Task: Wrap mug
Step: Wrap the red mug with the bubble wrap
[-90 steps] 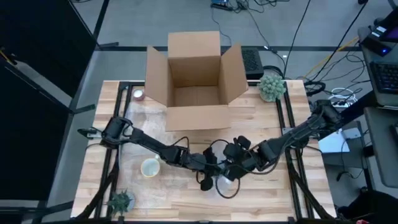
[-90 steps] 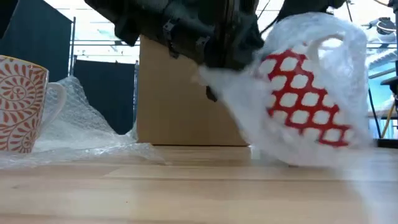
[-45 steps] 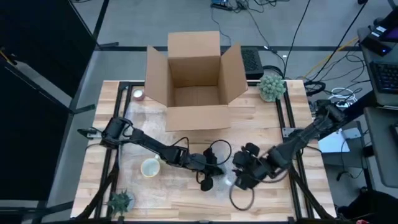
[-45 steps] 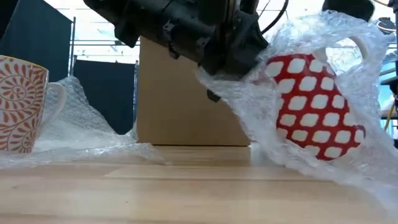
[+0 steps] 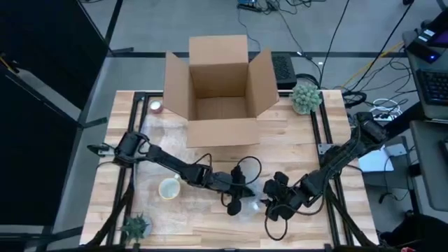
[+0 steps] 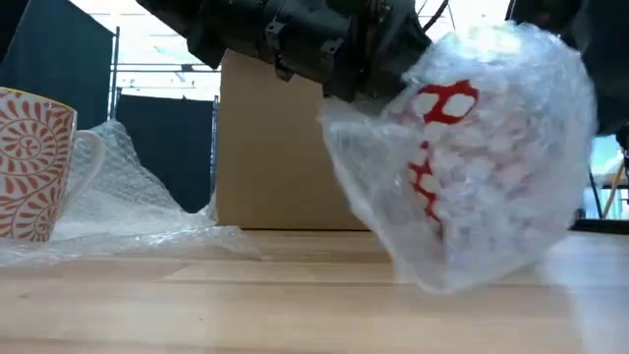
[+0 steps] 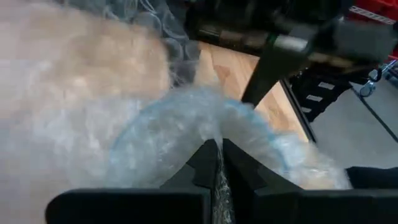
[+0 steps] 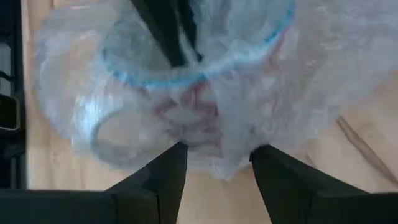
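A red-and-white mug (image 6: 432, 138) with a blue rim (image 7: 186, 118) sits inside clear bubble wrap (image 6: 491, 187) near the table's front middle (image 5: 252, 206). My left gripper (image 7: 218, 163) is shut on the wrap, coming in from the mug's left (image 5: 238, 190). My right gripper (image 8: 216, 155) is open at the mug's right side (image 5: 271, 203), one finger on either side of a bunch of wrap. The bundle's lower end (image 6: 432, 285) reaches the table. My left gripper pinches a gathered fold of bubble wrap (image 7: 217, 146) between its two fingers, beside the mug's blue rim. It comes in about level from the table's left, and the wrapped mug hangs tilted from it. My right gripper's open fingers (image 8: 171, 177) flank the wrap; I cannot tell whether they touch it.
A second mug with an orange pattern (image 5: 169, 187) stands upright left of the arms. More bubble wrap (image 6: 128, 202) lies behind it. An open cardboard box (image 5: 219, 91) stands at the far middle, with plants at the far right (image 5: 306, 96) and near left (image 5: 136, 227).
My right gripper has gone toward the table's near edge, around the mug's right side. The bubble wrap has been drawn over the mug's front, so the red pattern, plain before, now shows plainly only in a strip at the left, and faintly elsewhere. The mug has turned in the wrap.
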Robot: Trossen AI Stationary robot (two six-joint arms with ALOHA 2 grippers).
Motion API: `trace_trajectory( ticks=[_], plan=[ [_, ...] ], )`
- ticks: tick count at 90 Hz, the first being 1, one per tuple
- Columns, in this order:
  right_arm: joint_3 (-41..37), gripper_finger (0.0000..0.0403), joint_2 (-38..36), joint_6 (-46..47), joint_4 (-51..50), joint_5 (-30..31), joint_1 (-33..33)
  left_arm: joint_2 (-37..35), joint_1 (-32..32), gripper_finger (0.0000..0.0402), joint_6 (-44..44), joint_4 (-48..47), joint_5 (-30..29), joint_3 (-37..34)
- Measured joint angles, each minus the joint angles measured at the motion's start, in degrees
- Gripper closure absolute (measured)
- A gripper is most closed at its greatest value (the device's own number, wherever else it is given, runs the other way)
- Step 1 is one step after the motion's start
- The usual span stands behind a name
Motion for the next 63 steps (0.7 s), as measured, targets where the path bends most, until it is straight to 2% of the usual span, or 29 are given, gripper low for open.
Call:
trace_trajectory(
  ticks=[14, 23, 31, 36, 49, 63],
  plan=[
    [-0.9, 0.0236, -0.2, -0.3, -1.0, 0.1, -0.7, -0.1, 0.0, 0.04, 0.3, -0.5, 0.0, 0.1],
    [1.7, 0.0236, -3.1, -1.3, -10.7, -5.5, -1.2, 0.0, 0.0, 0.04, 0.3, -1.3, 0.0, 0.2],
    [5.7, 0.0236, -7.2, -1.8, -18.3, -6.8, -1.2, 0.5, 0.0, 0.04, 0.2, -0.6, 0.0, 0.3],
    [7.2, 0.0236, -9.4, -2.3, -21.3, -4.5, -1.4, 0.5, 0.0, 0.04, 0.2, -0.8, 0.0, 0.3],
    [7.6, 0.0236, -12.9, -0.9, -18.3, 9.1, -2.7, 0.6, 0.0, 0.04, 0.2, -0.6, -0.1, 0.3],
    [7.6, 0.0236, -12.2, 3.0, -15.7, 9.0, -5.2, 0.7, 0.0, 0.04, 0.2, 0.1, -0.1, 0.3]
  ],
)
